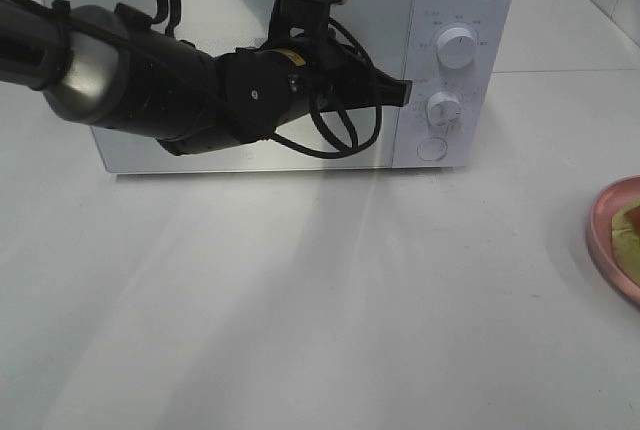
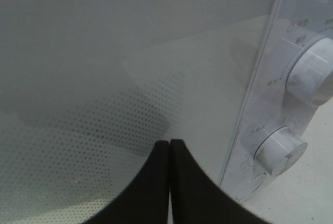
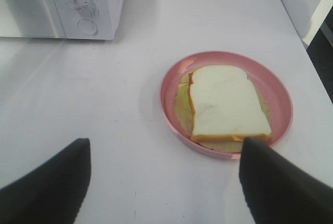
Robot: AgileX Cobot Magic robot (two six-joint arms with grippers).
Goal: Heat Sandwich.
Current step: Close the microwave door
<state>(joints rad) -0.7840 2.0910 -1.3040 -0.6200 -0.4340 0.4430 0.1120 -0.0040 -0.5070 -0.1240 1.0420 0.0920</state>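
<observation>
The sandwich (image 3: 226, 104) lies on the pink plate (image 3: 171, 75), well apart from the microwave (image 1: 460, 0). It looks soft and light (layers may slide), so better grip the plate rim. Right gripper (image 3: 164, 182) hovers wide open, empty; left gripper (image 2: 170, 182) is closed, empty, at the door.

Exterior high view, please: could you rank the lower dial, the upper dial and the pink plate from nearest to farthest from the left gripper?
1. Lower dial: on the microwave's control panel, just right of the shut left gripper.
2. Upper dial: same panel, above the lower dial and farther up-right.
3. Pink plate: far right edge of the table, clearly farthest.
</observation>
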